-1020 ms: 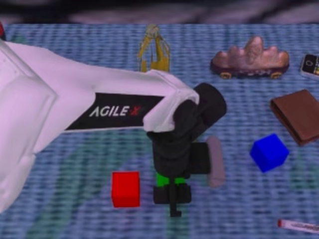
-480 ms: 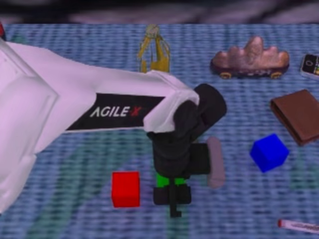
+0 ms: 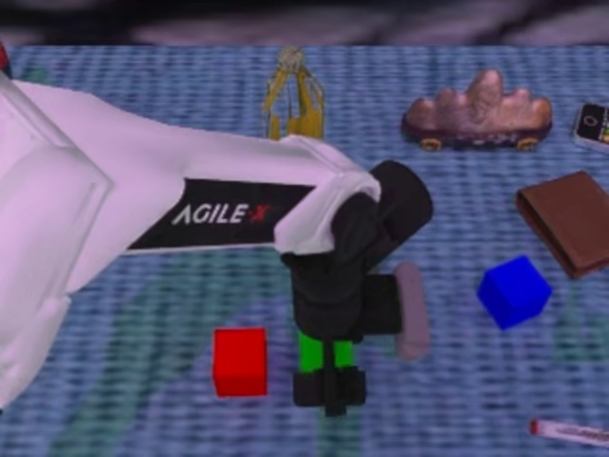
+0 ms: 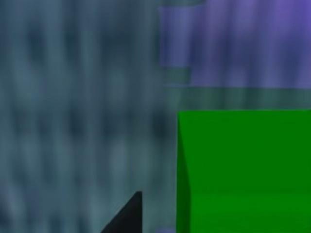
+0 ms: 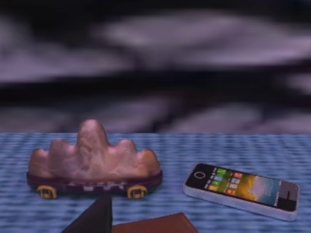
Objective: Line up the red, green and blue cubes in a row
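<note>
The left pincer (image 3: 328, 381) hung low over the blue woven table (image 3: 143, 400), its fingers open around the small matte bright green cube (image 3: 321, 352), which sat just right of the matching bright red cube (image 3: 240, 361). The deep blue cube (image 3: 514, 290) lay well apart, further right, near a brown leather wallet (image 3: 568, 222). The right pincer's state could not be told.

Cubes – red (image 3: 240, 361), green (image 3: 315, 352), blue (image 3: 514, 291); blue-weave tbl (image 3: 143, 314).
</note>
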